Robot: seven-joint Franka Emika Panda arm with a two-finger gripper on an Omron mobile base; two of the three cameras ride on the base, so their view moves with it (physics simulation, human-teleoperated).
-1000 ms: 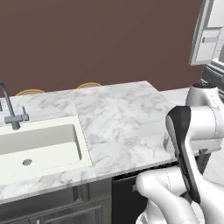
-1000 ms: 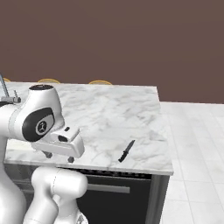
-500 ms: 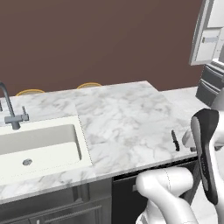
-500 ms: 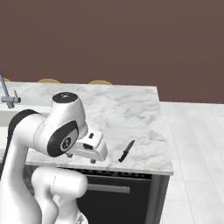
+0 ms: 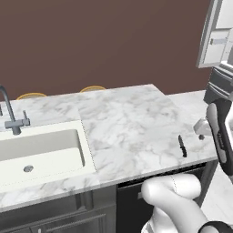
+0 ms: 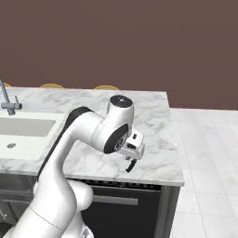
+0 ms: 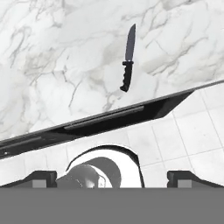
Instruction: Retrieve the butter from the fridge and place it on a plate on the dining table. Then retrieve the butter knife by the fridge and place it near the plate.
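The butter knife (image 7: 128, 59), slim and black, lies flat on a white grey-veined marble top (image 5: 127, 123) close to its front right corner. The same knife (image 5: 182, 146) is seen from the left base. My gripper (image 7: 113, 177) hangs above it and a little toward the counter's front edge, jaws open and holding nothing. From the right base, my hand (image 6: 131, 155) covers most of the knife (image 6: 129, 167). The grey fridge (image 5: 221, 84) stands beyond the counter's right end. Butter and plate are out of view. I cannot tell whether this top is the dining table.
A sink (image 5: 38, 152) with a grey faucet (image 5: 11, 118) is set into the left part of the top. Round brown stool tops (image 5: 93, 88) peek over its far edge. A dark dishwasher front (image 6: 125, 204) sits below the knife; pale tiled floor (image 6: 209, 153) lies to the right.
My arm has swung to the right and forward along the counter's front edge, bringing the hand from the middle of the top to just over the knife. The jaws stayed open.
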